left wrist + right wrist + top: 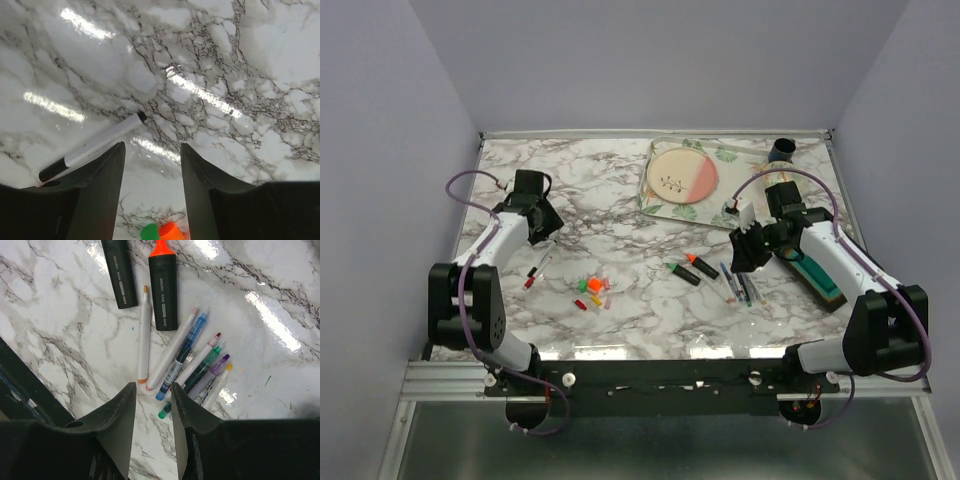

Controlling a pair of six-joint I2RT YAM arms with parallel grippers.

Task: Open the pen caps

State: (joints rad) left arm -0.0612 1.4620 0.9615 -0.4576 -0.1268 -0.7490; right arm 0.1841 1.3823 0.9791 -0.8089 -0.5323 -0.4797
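Both the left gripper [152, 150] and right gripper [153, 390] stand partly open, empty (a white pen [100, 141] lies beside the left).

A rectangular leaf-patterned tray [710, 208] is set far on the grey-veined white marble tabletop [610, 190], and a round pink-and-cream plate [682, 176] is laid on it. A dark cylindrical cup [782, 150] is placed just right of the tray. A teal rectangular box [825, 285] is seen at the right.

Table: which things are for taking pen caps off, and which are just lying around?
For the job: pen caps, white pen, highlighters, thin pens.
Just lying about: tray, plate, black cup.
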